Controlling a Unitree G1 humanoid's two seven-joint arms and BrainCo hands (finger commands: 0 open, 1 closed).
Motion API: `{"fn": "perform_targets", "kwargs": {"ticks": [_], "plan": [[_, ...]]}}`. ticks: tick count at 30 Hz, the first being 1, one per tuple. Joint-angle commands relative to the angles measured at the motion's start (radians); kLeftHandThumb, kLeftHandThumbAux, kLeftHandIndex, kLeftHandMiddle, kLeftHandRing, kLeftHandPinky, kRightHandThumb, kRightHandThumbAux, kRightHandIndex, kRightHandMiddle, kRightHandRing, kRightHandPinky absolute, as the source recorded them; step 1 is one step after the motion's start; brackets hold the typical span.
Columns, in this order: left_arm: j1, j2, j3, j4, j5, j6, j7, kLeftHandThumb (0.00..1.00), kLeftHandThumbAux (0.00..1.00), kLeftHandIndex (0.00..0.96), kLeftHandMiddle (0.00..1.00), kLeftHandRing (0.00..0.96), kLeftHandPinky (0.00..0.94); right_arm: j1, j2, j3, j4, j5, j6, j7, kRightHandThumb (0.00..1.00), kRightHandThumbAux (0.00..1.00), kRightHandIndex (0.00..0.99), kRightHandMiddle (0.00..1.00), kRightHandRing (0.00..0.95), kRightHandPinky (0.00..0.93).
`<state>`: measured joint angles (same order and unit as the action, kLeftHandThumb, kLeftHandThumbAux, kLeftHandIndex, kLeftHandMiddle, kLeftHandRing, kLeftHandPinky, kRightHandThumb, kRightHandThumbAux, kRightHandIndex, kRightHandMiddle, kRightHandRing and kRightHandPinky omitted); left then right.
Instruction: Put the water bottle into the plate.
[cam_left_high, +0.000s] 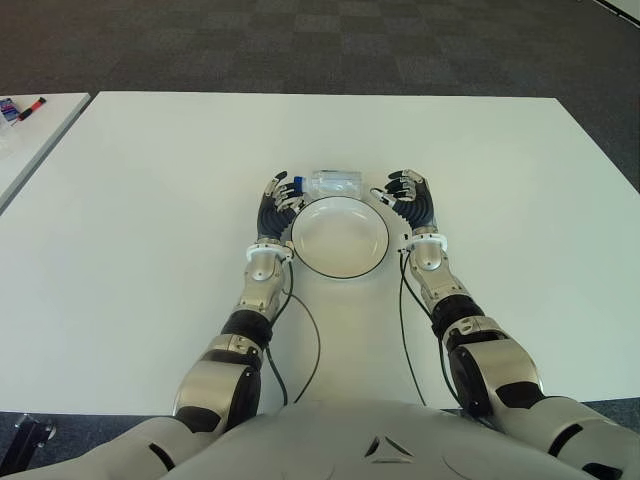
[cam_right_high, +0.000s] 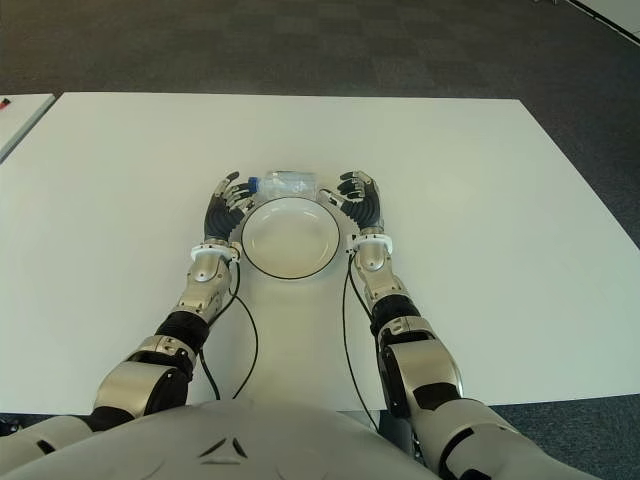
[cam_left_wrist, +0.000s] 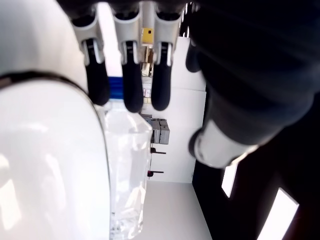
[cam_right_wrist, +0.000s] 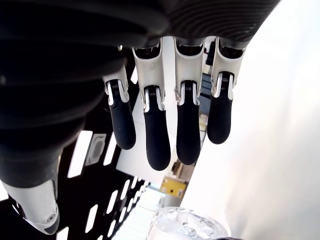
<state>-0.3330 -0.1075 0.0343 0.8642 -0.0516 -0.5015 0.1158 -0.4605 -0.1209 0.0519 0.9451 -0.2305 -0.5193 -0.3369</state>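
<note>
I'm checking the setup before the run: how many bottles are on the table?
1. The bottle lies on its side on the table just beyond the plate, between the left hand and right hand. Neither holds it.

The water bottle (cam_left_high: 337, 184) is lying just beyond the plate (cam_left_high: 340, 237), with the left hand (cam_left_high: 279, 204) and right hand (cam_left_high: 410, 202) flanking the plate's rim. Broad bare surface (cam_left_high: 150, 200) is lying open beyond and to both sides.
</note>
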Motion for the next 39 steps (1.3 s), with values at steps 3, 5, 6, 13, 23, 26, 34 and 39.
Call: {"fn": "perform_targets", "kwargs": {"ticks": [3, 5, 6, 13, 23, 26, 34, 39], "plan": [[0.005, -0.029, 0.018, 0.017, -0.019, -0.012, -0.018, 0.391, 0.833, 0.160, 0.319, 0.340, 0.365, 0.030, 0.006, -0.003, -0.031, 0.006, 0.038, 0.014, 0.944, 0.671, 0.372, 0.500, 0.459, 0.404], [0.006, -0.030, 0.020, 0.017, -0.021, -0.016, -0.022, 0.392, 0.832, 0.161, 0.319, 0.340, 0.364, 0.034, 0.006, -0.002, -0.039, 0.006, 0.044, 0.018, 0.944, 0.671, 0.374, 0.499, 0.454, 0.397], [0.006, -0.030, 0.022, 0.017, -0.022, -0.017, -0.023, 0.392, 0.832, 0.162, 0.318, 0.340, 0.363, 0.037, 0.006, -0.002, -0.043, 0.006, 0.047, 0.019, 0.943, 0.671, 0.375, 0.499, 0.451, 0.393], [0.008, -0.035, 0.031, 0.012, -0.027, -0.024, -0.036, 0.397, 0.833, 0.166, 0.322, 0.343, 0.368, 0.052, 0.010, -0.009, -0.074, 0.021, 0.061, 0.043, 0.944, 0.672, 0.382, 0.495, 0.440, 0.389], [0.014, -0.036, 0.031, -0.005, -0.027, -0.018, -0.042, 0.363, 0.832, 0.165, 0.322, 0.341, 0.361, 0.072, 0.020, -0.023, -0.124, 0.036, 0.080, 0.063, 0.944, 0.671, 0.382, 0.492, 0.445, 0.394], [0.015, -0.035, 0.031, -0.007, -0.027, -0.017, -0.045, 0.349, 0.829, 0.164, 0.322, 0.341, 0.360, 0.075, 0.021, -0.024, -0.132, 0.036, 0.085, 0.064, 0.943, 0.671, 0.382, 0.490, 0.448, 0.398], [0.022, -0.034, 0.030, -0.022, -0.031, -0.021, -0.059, 0.322, 0.819, 0.157, 0.319, 0.334, 0.352, 0.087, 0.025, -0.027, -0.156, 0.032, 0.094, 0.062, 0.942, 0.672, 0.381, 0.482, 0.454, 0.406], [0.034, -0.032, 0.027, -0.050, -0.038, -0.019, -0.080, 0.311, 0.809, 0.153, 0.314, 0.327, 0.347, 0.101, 0.032, -0.035, -0.189, 0.052, 0.104, 0.086, 0.942, 0.671, 0.384, 0.478, 0.456, 0.404]]}}
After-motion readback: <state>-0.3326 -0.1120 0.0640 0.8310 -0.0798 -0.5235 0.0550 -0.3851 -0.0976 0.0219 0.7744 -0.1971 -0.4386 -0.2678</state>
